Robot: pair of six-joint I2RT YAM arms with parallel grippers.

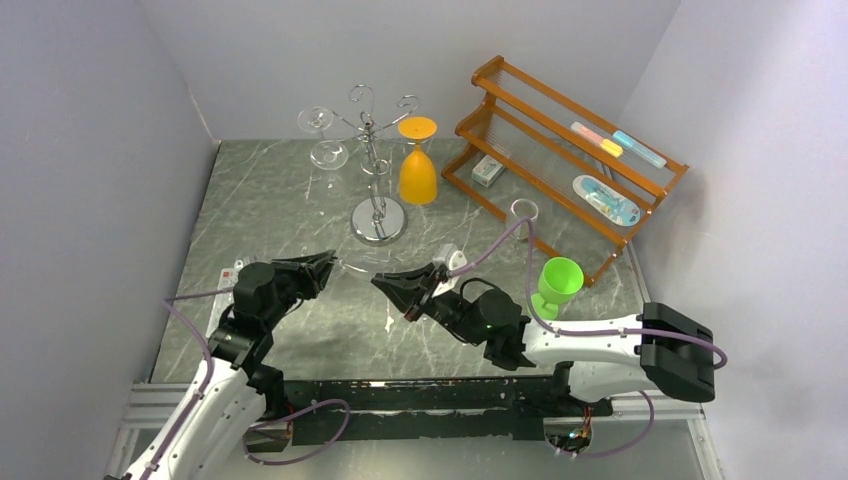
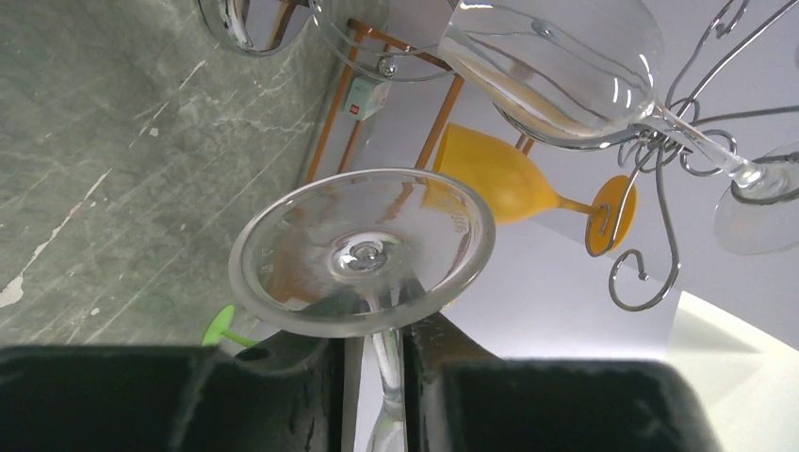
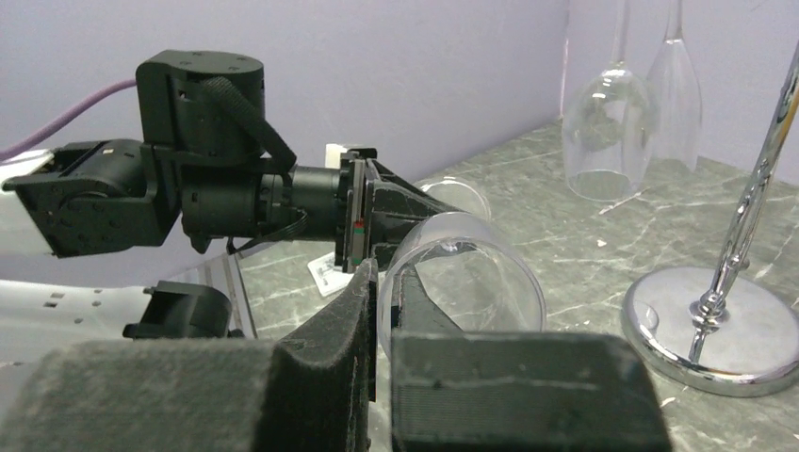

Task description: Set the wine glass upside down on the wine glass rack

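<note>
Clear glass, lying on its side: the wine glass (image 1: 355, 266) hangs crosswise between the two grippers over the near middle of the table (image 1: 270, 200), in front of the rack (image 1: 376, 165). Its long axis runs roughly level, with the round foot (image 2: 363, 254) at the left gripper's end and turned toward the rack, and the bowl (image 3: 471, 282) at the right gripper's end.

The left gripper (image 1: 329, 263) has its jaws drawn in narrow, one on each side of the stem. A sliver of gap shows on one side, so whether they pinch it I cannot tell. The right gripper (image 3: 382, 287) is clamped on the wall of the bowl at its rim.

The table is grey-green marbled stone, with plain pale lilac-grey walls on three sides. An orange glass (image 1: 417, 165) and clear glasses (image 1: 322, 135) hang upside down from the rack. A green cup (image 1: 558, 285) stands upright at the right, near a wooden shelf (image 1: 520, 110).
</note>
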